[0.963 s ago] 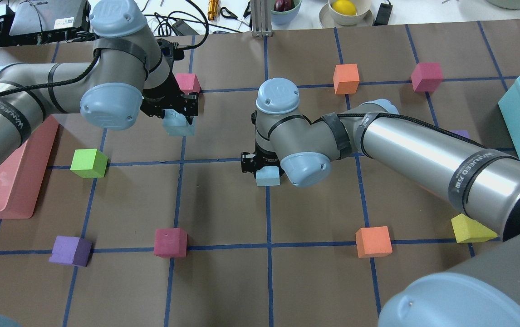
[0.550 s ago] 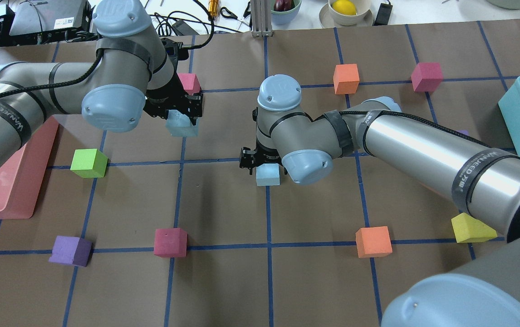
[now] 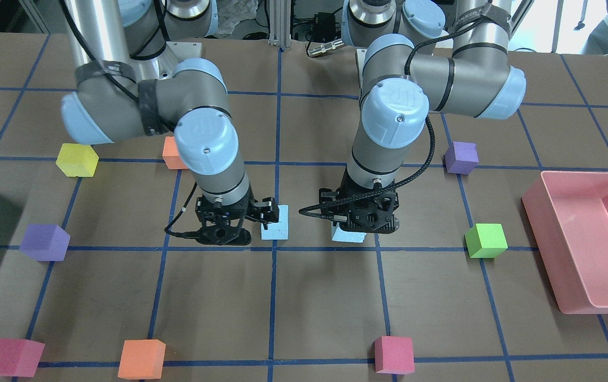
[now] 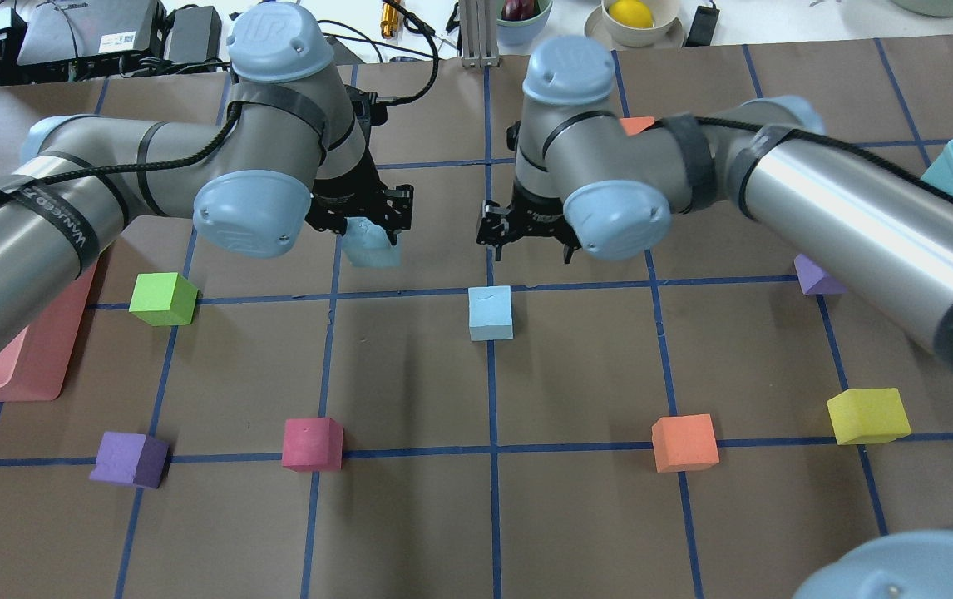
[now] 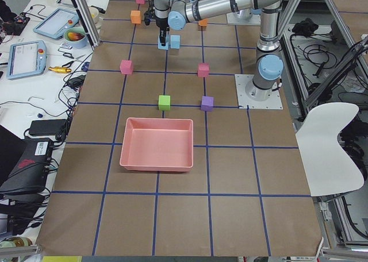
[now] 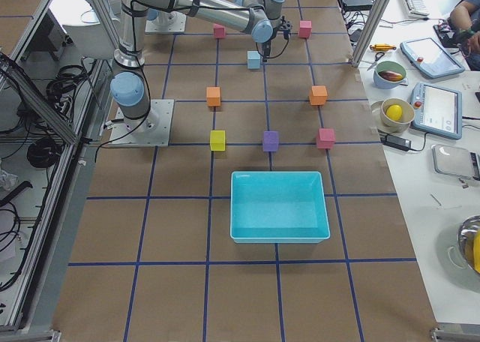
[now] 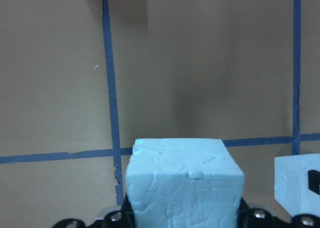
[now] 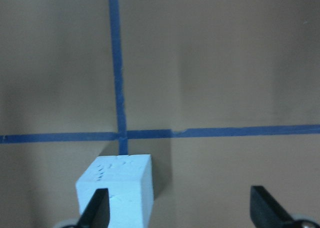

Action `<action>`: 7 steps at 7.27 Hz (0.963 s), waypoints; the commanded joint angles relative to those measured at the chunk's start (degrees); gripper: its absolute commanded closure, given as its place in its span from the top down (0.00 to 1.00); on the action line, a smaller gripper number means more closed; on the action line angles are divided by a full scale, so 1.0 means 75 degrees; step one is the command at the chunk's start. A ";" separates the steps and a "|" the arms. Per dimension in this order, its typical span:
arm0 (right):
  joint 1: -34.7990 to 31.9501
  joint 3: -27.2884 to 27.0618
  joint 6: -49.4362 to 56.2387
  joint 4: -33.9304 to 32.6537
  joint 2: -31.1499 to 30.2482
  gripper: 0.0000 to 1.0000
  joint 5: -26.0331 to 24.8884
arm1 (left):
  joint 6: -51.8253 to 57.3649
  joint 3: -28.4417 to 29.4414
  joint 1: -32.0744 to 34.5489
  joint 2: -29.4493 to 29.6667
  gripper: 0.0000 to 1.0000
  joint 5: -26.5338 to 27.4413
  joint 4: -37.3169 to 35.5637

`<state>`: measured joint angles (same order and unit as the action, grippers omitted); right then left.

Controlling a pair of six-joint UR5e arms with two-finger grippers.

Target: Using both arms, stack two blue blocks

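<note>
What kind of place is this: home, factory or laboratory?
Most likely a robotics research laboratory. The left arm and right arm stand on a paper-covered table marked with a blue tape grid, foam cubes lie on it, and a teach pendant rests on the side bench.

One pale blue block (image 4: 491,313) sits flat on the bench (image 4: 410,532), square over a blue tape line (image 4: 492,399) beside a grid crossing, its top face lightly scuffed and nothing touching it. The right claw (image 4: 528,243) hangs above and just beyond it, jaws spread wide, empty. The other blue block (image 4: 375,249) is up off the bench, pinched in the left claw (image 3: 361,225), its cracked foam face level, off to the side of its twin and apart from it.
</note>
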<state>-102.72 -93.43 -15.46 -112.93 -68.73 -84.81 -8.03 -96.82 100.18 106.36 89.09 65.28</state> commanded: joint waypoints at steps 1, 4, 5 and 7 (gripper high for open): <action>0.1082 0.0211 0.0631 0.0923 -0.0712 1.00 -0.0024 | -0.0706 0.0019 0.0376 0.0080 0.00 -0.0181 -0.0090; 0.1624 0.0246 0.0666 0.1754 -0.2047 1.00 -0.0943 | -0.1678 0.0042 0.1430 0.0454 0.00 -0.0241 -0.0392; 0.1718 0.0212 0.0655 0.2267 -0.2167 1.00 -0.1089 | -0.1845 0.0007 0.1595 0.0723 0.00 -0.0241 -0.0593; 0.1615 0.0329 0.0643 0.2471 -0.2634 1.00 -0.0939 | -0.1975 0.0042 0.1784 0.1017 0.00 -0.0241 -0.0908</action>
<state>-90.32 -91.17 -10.60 -95.70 -86.08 -92.10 -21.90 -96.59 112.66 112.54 87.32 60.45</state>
